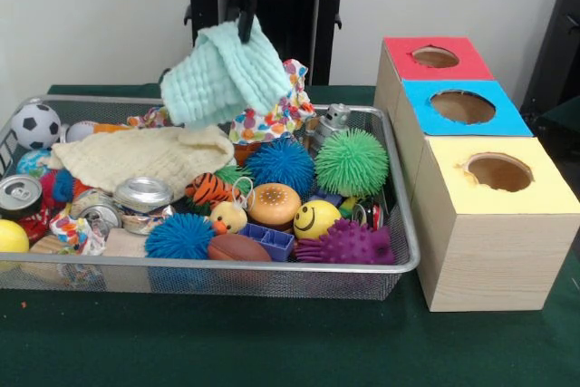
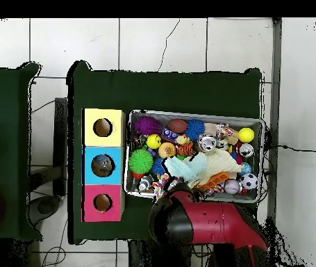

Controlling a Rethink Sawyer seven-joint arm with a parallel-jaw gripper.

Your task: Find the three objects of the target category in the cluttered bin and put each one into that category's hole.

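Note:
A mint-green waffle cloth (image 1: pixel 225 79) hangs in the air above the back of the wire bin (image 1: pixel 217 271), pinched at its top by my gripper (image 1: pixel 245 30), which is shut on it. From above, the same cloth (image 2: pixel 183 169) shows over the bin's middle, just off the red arm (image 2: pixel 195 219). A cream cloth (image 1: pixel 145 157) lies spread in the bin below it. A polka-dot cloth (image 1: pixel 279 115) is bunched at the bin's back. Three boxes with round holes stand beside the bin: red (image 1: pixel 435 57), blue (image 1: pixel 462 107) and yellow (image 1: pixel 499 172).
The bin is crowded with spiky balls in green (image 1: pixel 351 162), blue (image 1: pixel 281 164) and purple (image 1: pixel 349 244), plus cans (image 1: pixel 20 195), a soccer ball (image 1: pixel 36 124), a burger toy (image 1: pixel 273 205) and a smiley ball (image 1: pixel 315 219). Green cloth covers the table (image 1: pixel 272 342).

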